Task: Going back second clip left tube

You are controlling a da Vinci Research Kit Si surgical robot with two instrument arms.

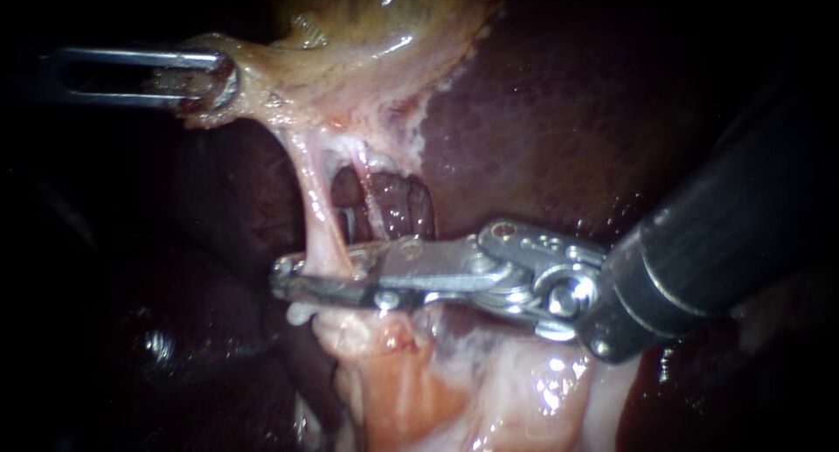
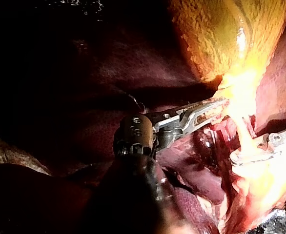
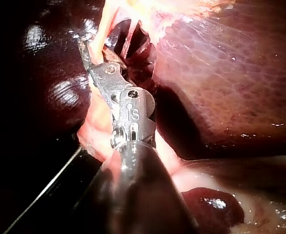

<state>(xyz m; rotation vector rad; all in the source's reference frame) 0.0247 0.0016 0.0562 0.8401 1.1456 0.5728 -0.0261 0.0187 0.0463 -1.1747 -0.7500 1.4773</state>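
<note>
Firstly, through the endoscope, my left instrument (image 1: 214, 80) is reaching in from the left, and its hand is pinching a pale fold at the edge of the gallbladder (image 1: 376, 24), with both jaws pressing on the fold. My right instrument (image 1: 284, 277) is coming in from the right, its hand lying level across the pale tissue under the dark liver (image 1: 542, 137). The left tube (image 1: 306, 190) is running down from the gallbladder fold and crossing this hand just behind its tip. A thinner tube (image 1: 371, 198) is standing beside it, nearer the hand's hinge. Whether the right hand is spread or pinching the tube I cannot tell.

From the left wrist, the left instrument (image 2: 216, 107) is gripping the bright tissue directly ahead of it, at the base of the yellow gallbladder (image 2: 221, 34). The right instrument (image 2: 238, 156) is showing beside and beyond it, with the left tube (image 2: 243, 131) lying against its tip.

From the right wrist, the right instrument (image 3: 87, 51) is pointing away from the camera, and the left tube (image 3: 104, 29) is touching the far end of its hand. The liver (image 3: 221, 73) is lying beside the shaft.
</note>
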